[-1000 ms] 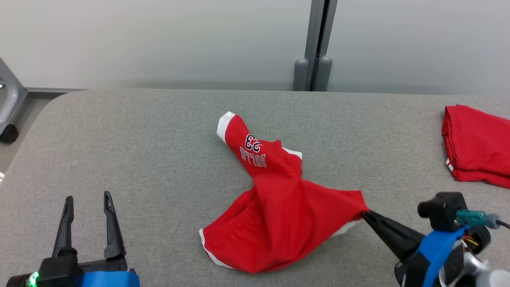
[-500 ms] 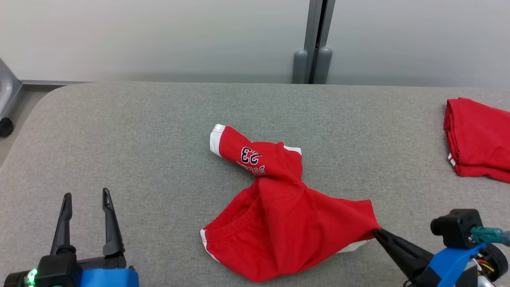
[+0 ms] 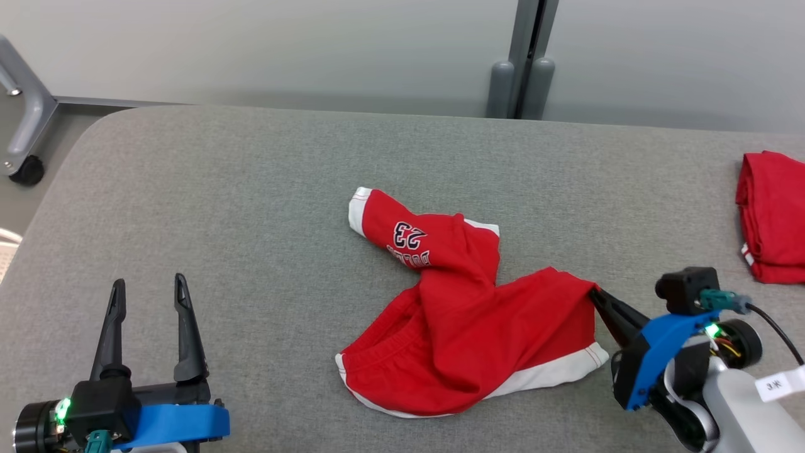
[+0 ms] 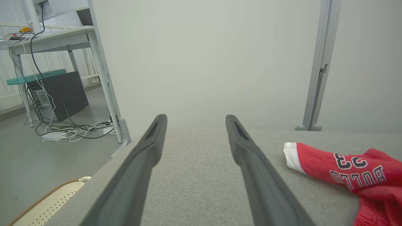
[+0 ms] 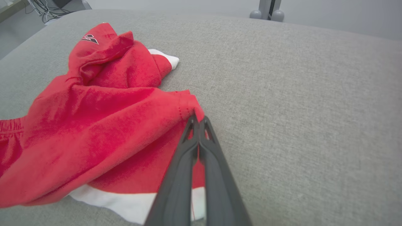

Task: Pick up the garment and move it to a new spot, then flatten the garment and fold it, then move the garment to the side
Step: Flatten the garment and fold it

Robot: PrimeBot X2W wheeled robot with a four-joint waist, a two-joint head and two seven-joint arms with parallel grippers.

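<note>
In the head view the right pincer [image 3: 595, 292] has its fingertips vanishing into a raised corner of the red shorts [image 3: 478, 327], so the pinched cloth between them is hidden there. The lettering under the 23 is half tucked into a crease. The left wrist view cuts the shorts at the right and bottom edges, the right wrist view at the left edge. A second red garment [image 3: 772, 217] is clipped by the head view's right edge. The white label [image 3: 780, 385] on the right forearm is too small to read. A cream perforated object [image 4: 47, 204] at the left wrist view's lower corner is cut off and cannot be identified.
</note>
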